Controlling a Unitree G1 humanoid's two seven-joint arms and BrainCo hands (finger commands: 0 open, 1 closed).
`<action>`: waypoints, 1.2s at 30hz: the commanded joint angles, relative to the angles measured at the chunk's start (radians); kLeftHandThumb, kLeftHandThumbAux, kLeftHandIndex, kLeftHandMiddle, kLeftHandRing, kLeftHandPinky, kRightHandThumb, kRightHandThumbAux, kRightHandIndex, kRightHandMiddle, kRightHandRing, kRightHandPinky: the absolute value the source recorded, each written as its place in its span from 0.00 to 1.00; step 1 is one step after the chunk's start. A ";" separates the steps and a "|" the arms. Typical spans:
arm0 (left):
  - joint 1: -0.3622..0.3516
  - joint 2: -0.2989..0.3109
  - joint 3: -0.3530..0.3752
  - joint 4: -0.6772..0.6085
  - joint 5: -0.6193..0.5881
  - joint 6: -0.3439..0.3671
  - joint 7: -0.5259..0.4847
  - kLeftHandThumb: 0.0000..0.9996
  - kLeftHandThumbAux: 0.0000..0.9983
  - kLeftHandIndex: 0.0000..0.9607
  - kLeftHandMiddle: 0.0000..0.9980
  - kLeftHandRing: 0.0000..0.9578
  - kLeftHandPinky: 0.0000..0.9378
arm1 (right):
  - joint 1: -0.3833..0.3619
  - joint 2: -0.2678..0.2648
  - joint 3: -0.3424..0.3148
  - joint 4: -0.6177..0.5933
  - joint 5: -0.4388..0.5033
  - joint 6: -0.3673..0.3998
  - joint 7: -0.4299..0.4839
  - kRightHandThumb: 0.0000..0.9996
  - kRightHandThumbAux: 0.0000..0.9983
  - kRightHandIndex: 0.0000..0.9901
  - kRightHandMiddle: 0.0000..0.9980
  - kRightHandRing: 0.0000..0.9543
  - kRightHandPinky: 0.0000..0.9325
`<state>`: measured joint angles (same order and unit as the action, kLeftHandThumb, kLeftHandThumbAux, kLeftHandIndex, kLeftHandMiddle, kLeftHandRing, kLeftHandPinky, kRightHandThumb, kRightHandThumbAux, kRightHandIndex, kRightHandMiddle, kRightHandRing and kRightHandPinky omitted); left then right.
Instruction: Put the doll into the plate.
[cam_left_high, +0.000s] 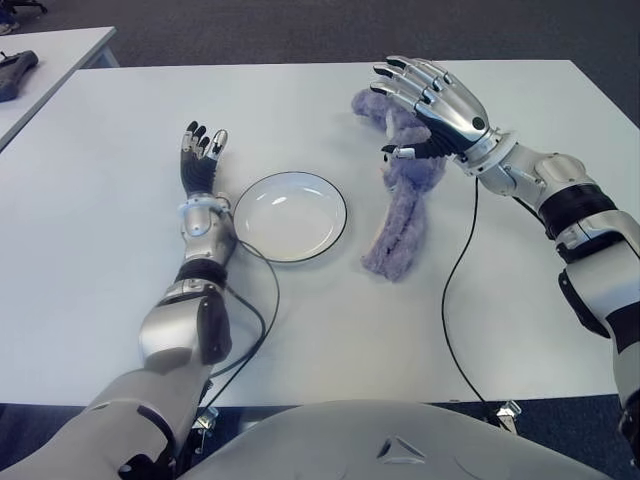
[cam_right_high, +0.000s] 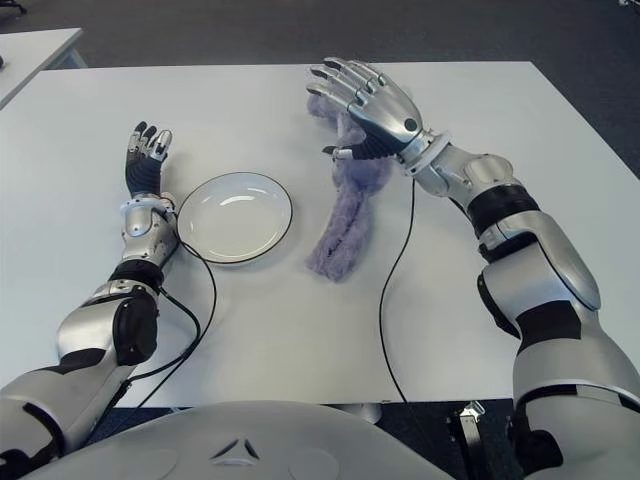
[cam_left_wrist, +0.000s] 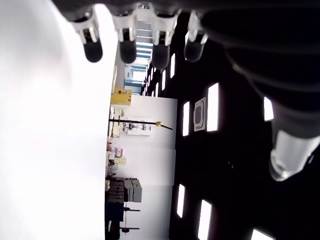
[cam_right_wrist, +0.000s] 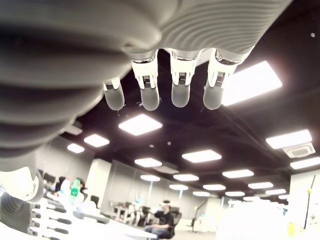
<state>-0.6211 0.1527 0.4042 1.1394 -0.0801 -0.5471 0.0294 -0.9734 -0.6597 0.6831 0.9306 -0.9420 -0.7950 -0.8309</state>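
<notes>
With the purple doll (cam_left_high: 405, 205) lying on the table (cam_left_high: 100, 220) just right of the empty plate (cam_left_high: 290, 216), the reach is in hand: the right hand (cam_left_high: 432, 103) hovers over it, fingers spread and holding nothing, and must next descend and close, while the left hand (cam_left_high: 200, 160), fingers relaxed, shows left of the plate.

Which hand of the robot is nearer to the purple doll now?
Right. The right hand is open, above the purple doll near its far end, holding nothing. The left hand is open beyond the white plate, on its left side, away from the doll.
</notes>
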 joint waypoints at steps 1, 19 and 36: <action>0.280 -0.104 0.029 0.166 -0.045 0.028 -0.024 0.00 0.56 0.04 0.10 0.05 0.00 | 0.057 -0.022 -0.018 -0.017 -0.009 -0.045 -0.011 0.27 0.50 0.06 0.02 0.01 0.03; 0.285 -0.102 0.041 0.162 -0.051 0.018 -0.044 0.00 0.56 0.04 0.09 0.05 0.00 | 0.150 -0.055 -0.019 -0.020 -0.002 -0.065 0.017 0.26 0.48 0.07 0.03 0.01 0.03; 0.287 -0.100 0.051 0.160 -0.059 0.017 -0.056 0.00 0.57 0.04 0.09 0.05 0.00 | 0.211 -0.052 -0.018 -0.006 -0.009 -0.073 0.023 0.31 0.49 0.10 0.05 0.03 0.04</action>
<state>-0.6211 0.1536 0.4179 1.1394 -0.0822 -0.5462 0.0148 -0.8138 -0.7121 0.6675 0.9111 -0.9391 -0.8413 -0.8282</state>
